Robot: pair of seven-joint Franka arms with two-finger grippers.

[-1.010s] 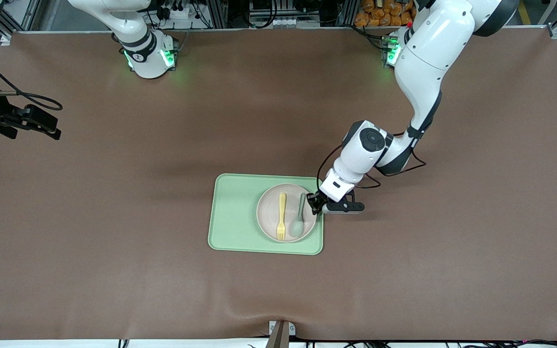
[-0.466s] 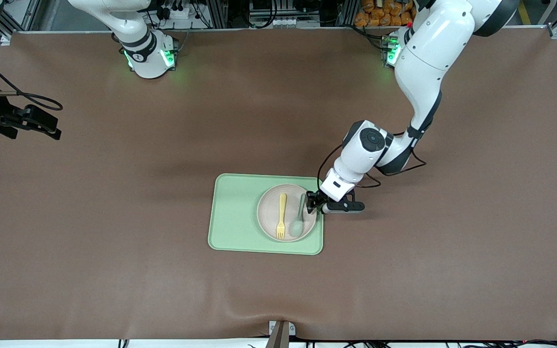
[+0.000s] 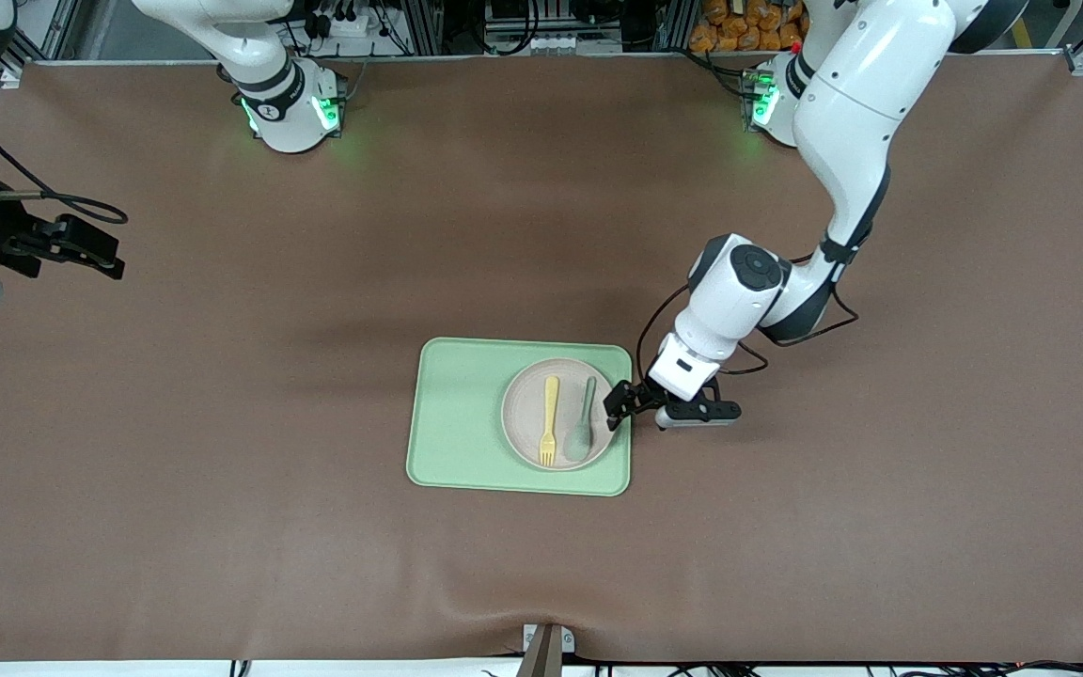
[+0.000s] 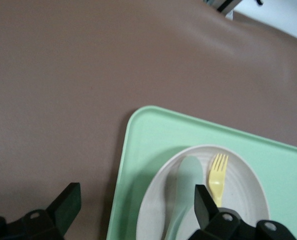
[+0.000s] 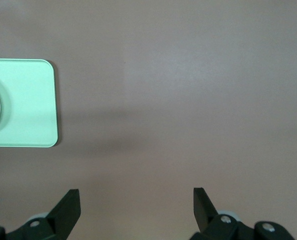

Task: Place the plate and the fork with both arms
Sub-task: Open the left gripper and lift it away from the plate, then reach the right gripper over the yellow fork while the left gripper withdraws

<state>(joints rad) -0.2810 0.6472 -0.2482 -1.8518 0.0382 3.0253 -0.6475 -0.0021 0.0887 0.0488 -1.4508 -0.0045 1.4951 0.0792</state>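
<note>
The off-white plate (image 3: 527, 414) lies on the pale green tray (image 3: 457, 423), toward the tray's left-arm end. The pale yellow fork (image 3: 549, 418) lies on the plate beside a pale green spoon (image 3: 583, 423). Plate (image 4: 238, 200), fork (image 4: 217, 177) and spoon (image 4: 186, 185) also show in the left wrist view. My left gripper (image 3: 619, 406) is open and empty, over the tray's edge beside the plate. My right gripper (image 3: 81, 246) is open and empty, up over the bare table at the right arm's end, where that arm waits.
The brown table cover (image 3: 222, 470) spreads all around the tray. The tray's corner (image 5: 23, 102) shows in the right wrist view. The arm bases (image 3: 292, 108) stand along the table edge farthest from the front camera.
My left gripper has let go of the plate's rim and drawn back off the plate toward the left arm's end. The left arm's elbow moved the same way. The right gripper has shifted slightly.
</note>
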